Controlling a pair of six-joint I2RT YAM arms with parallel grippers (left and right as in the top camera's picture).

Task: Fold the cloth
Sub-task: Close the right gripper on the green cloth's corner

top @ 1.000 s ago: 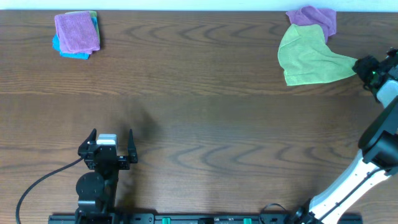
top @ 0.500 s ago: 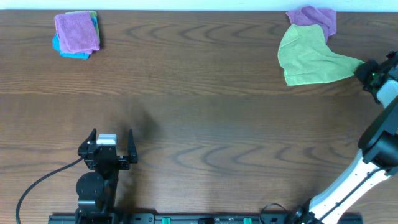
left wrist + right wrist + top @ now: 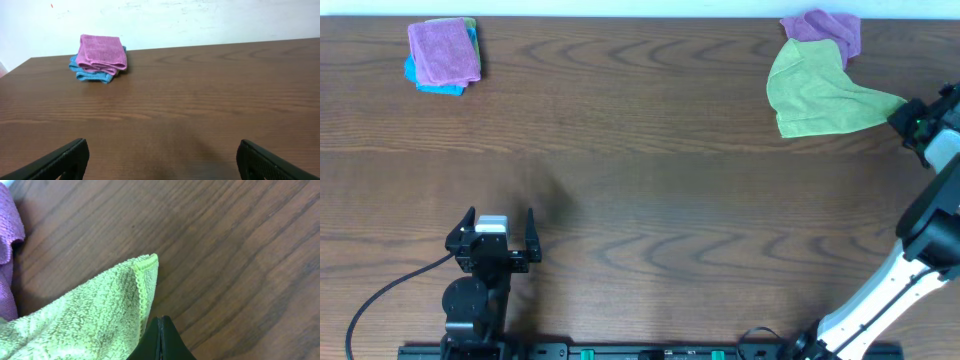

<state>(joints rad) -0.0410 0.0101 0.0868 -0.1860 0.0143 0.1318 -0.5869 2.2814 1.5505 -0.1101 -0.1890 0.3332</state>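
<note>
The cloth (image 3: pixel 815 95) is a lime-green towel lying rumpled at the far right of the table, one corner drawn out to a point on the right. My right gripper (image 3: pixel 900 110) sits at that point. In the right wrist view its jaws (image 3: pixel 160 320) are pressed shut tip to tip, just right of the cloth's (image 3: pixel 75 315) stitched edge, which touches the left finger. No cloth shows between the tips. My left gripper (image 3: pixel 500 213) is open above bare wood near the front left, holding nothing (image 3: pixel 162 146).
A purple cloth (image 3: pixel 825 28) lies bunched against the green cloth's far side, also seen as purple cloth (image 3: pixel 7 240). A folded purple cloth on a blue one (image 3: pixel 442 55) sits at the far left corner, the same stack (image 3: pixel 100 57) ahead of the left gripper.
The right gripper's jaws have shut beside the cloth's corner, and that corner has shifted slightly to the right. The left arm has not moved.
</note>
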